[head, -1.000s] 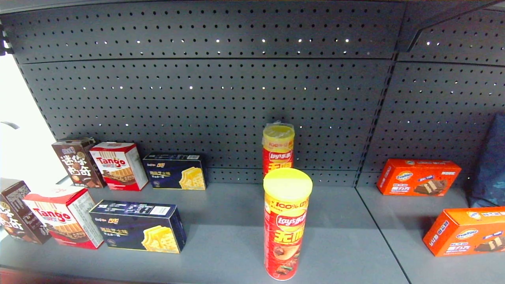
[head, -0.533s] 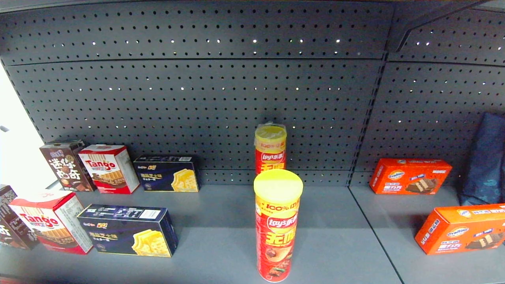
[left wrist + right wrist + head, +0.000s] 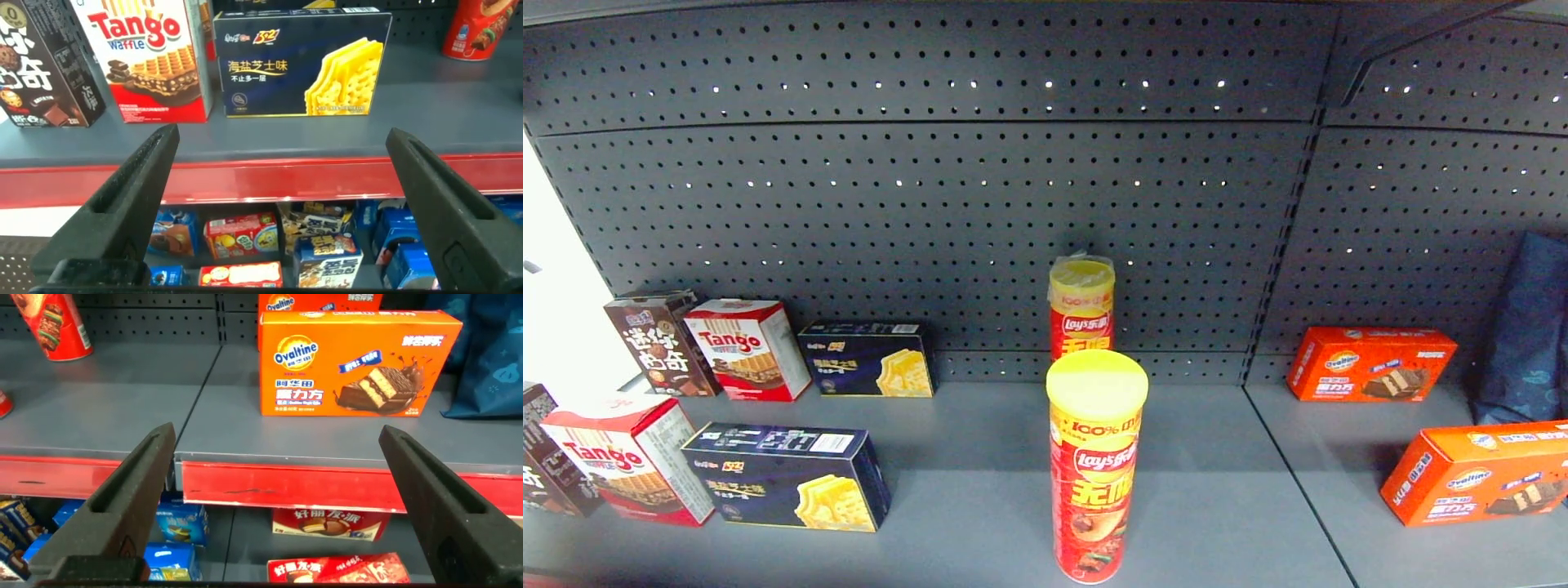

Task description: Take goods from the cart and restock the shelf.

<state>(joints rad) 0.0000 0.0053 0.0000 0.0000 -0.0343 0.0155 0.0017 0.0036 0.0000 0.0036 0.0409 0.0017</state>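
The grey shelf (image 3: 980, 441) holds two red chip cans with yellow lids, one in front (image 3: 1094, 465) and one behind it (image 3: 1081, 306). Dark blue cracker boxes (image 3: 788, 478), red-and-white wafer boxes (image 3: 747, 349) and brown boxes (image 3: 658, 341) stand at the left. Orange boxes (image 3: 1372, 363) lie at the right. My left gripper (image 3: 282, 129) is open and holds nothing, in front of the shelf's red edge, facing a cracker box (image 3: 302, 64) and a wafer box (image 3: 147, 57). My right gripper (image 3: 276, 429) is open and holds nothing, facing an orange box (image 3: 355, 363).
A dark blue bag (image 3: 1531, 327) leans at the far right. The perforated back panel (image 3: 980, 204) closes the shelf behind. A lower shelf below the red edge strip (image 3: 278, 180) holds several packed goods (image 3: 241, 237). Bare shelf lies on both sides of the cans.
The whole head picture has slid a little to the left, so the camera has moved. The goods on the shelf stand as before.
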